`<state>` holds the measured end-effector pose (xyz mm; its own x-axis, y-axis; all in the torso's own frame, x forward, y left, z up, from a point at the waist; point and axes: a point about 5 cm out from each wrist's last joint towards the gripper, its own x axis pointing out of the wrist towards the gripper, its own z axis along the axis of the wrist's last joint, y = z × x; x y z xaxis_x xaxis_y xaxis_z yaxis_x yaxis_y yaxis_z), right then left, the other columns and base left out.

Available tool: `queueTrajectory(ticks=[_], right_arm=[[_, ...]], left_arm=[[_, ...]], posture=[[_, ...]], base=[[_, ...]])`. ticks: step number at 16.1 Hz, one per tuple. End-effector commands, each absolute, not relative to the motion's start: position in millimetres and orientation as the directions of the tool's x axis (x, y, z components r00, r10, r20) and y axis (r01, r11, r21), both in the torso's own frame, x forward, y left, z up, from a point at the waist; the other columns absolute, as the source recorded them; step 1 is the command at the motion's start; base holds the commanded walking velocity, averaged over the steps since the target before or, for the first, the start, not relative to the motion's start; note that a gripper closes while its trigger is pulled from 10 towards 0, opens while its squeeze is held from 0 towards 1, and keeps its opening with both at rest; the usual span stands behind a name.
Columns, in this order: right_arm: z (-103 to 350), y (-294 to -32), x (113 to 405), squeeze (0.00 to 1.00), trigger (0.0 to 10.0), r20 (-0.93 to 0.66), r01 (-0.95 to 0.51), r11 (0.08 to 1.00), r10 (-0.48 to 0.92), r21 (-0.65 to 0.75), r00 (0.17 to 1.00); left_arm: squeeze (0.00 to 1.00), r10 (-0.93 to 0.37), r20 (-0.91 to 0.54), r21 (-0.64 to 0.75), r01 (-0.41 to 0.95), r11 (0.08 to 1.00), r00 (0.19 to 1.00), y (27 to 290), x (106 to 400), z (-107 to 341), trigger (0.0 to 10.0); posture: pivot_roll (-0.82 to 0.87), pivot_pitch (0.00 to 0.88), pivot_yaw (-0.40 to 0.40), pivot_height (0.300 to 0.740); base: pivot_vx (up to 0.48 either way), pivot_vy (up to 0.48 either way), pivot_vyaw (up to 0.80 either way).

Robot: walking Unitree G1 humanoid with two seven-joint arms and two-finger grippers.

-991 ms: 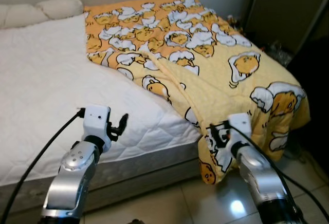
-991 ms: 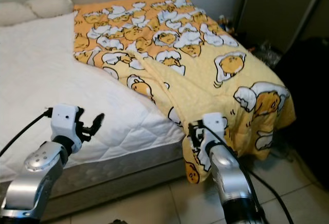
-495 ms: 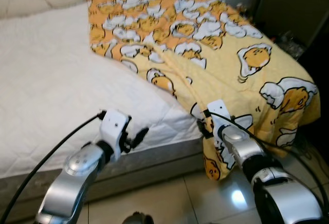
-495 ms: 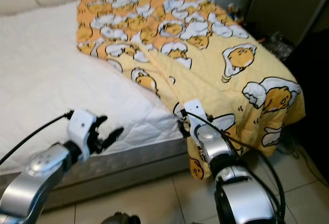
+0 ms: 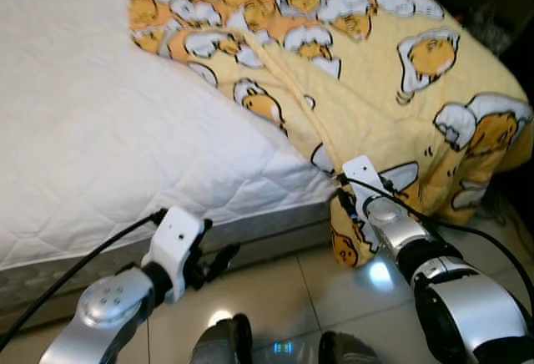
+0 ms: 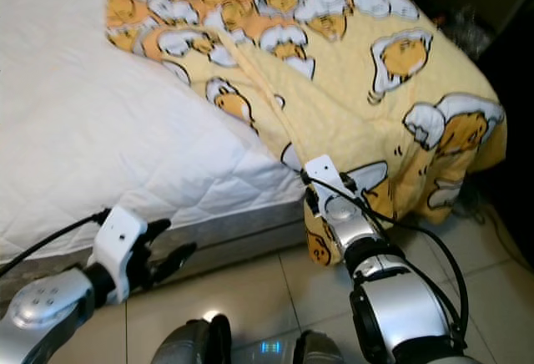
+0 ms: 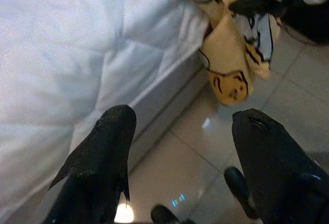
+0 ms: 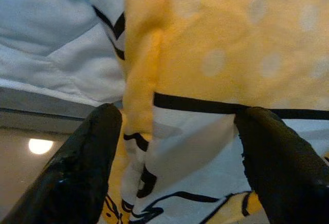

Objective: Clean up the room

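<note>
no readable text, labels or numbers

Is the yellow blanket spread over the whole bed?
No. The blanket covers one side, its corner hanging off by the right gripper; white mattress lies bare.

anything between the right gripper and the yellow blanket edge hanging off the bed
Nothing visible. The right gripper has its jaws open on either side of the yellow blanket hanging at the mattress corner, with fabric directly between them.

A home bedroom: a bed (image 5: 125, 230) with a white quilted mattress (image 5: 92, 130), a yellow cartoon-egg blanket (image 5: 375, 88) draped over its corner, and a glossy tiled floor (image 5: 284, 297).
</note>
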<state>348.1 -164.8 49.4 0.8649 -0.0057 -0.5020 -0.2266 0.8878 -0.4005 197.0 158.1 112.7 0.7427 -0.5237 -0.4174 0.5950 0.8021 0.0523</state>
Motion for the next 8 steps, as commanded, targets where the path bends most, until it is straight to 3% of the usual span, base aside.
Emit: queueTrajectory(ticks=[1, 8], right_arm=[[50.0, -163.8, 348.8, 0.0, 0.0, -0.502, -0.226, 0.899, 0.009, -0.375, 0.865], [62.7, -163.9, 357.2, 0.0, 0.0, -0.446, -0.204, 0.905, 0.018, -0.372, 0.895]], left_arm=[[0.0, -0.514, -0.433, 0.057, 0.591, 0.804, 0.741, 161.7, 190.9, 114.4, 10.0], [0.0, -0.491, -0.431, 0.068, 0.57, 0.819, 0.757, 166.5, 184.7, 122.0, 10.0]], posture=[[0.19, 0.284, 0.074, 0.74], [0.2, 0.29, 0.07, 0.74]], base=[[0.0, 0.0, 0.0], [0.0, 0.0, 0.0]])
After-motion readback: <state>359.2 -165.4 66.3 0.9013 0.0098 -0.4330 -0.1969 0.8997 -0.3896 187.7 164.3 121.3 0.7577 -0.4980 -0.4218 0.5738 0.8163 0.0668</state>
